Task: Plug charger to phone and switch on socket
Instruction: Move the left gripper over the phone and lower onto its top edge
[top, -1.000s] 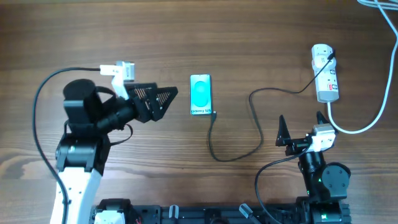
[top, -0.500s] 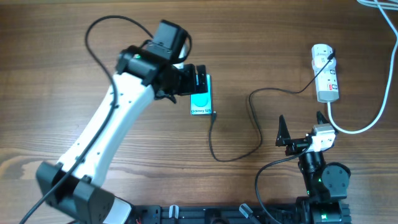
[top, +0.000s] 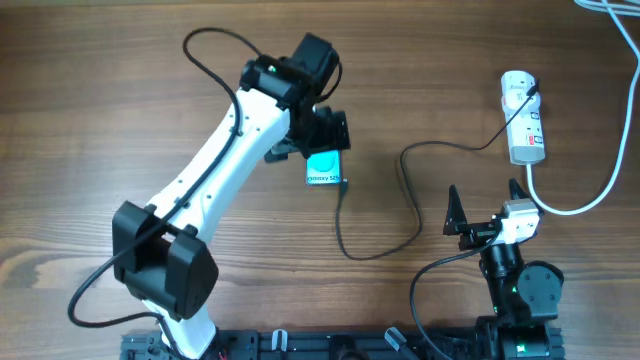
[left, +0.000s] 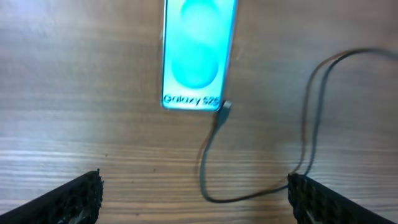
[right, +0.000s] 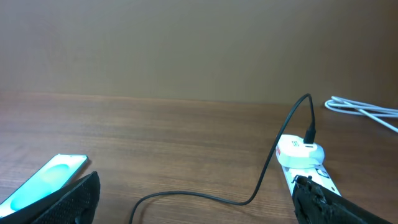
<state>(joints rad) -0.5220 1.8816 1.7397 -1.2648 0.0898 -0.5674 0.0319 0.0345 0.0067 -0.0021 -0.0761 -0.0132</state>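
– Left claw (left: 196, 198) hangs over the phone (left: 199, 56), spread wide, with nothing between its fingers. Your right claw (top: 484, 200) hovers near the base, also spread and empty.

– Where does the charger stand?

– Your phone lies flat on the surface (top: 150, 60), screen lit, lettered end toward the robot's base. The charger (left: 202, 168) loops from the socket (top: 523, 125) across the wood. Its plug tip (left: 224, 111) rests at a corner of that lettered end, touching it or just beside it. It lies at an angle, off the middle of the edge, so I judge it isn't seated in the port. The wrist view is too soft for you to be certain, though.

– So which step am I on?

– The first one, plugging in. You'd lower the left claw onto the cable just behind the tip and close on it. Then square it to the phone's edge and push. The phone may slide, so consider steadying it with your right. Switching on the socket comes after that.
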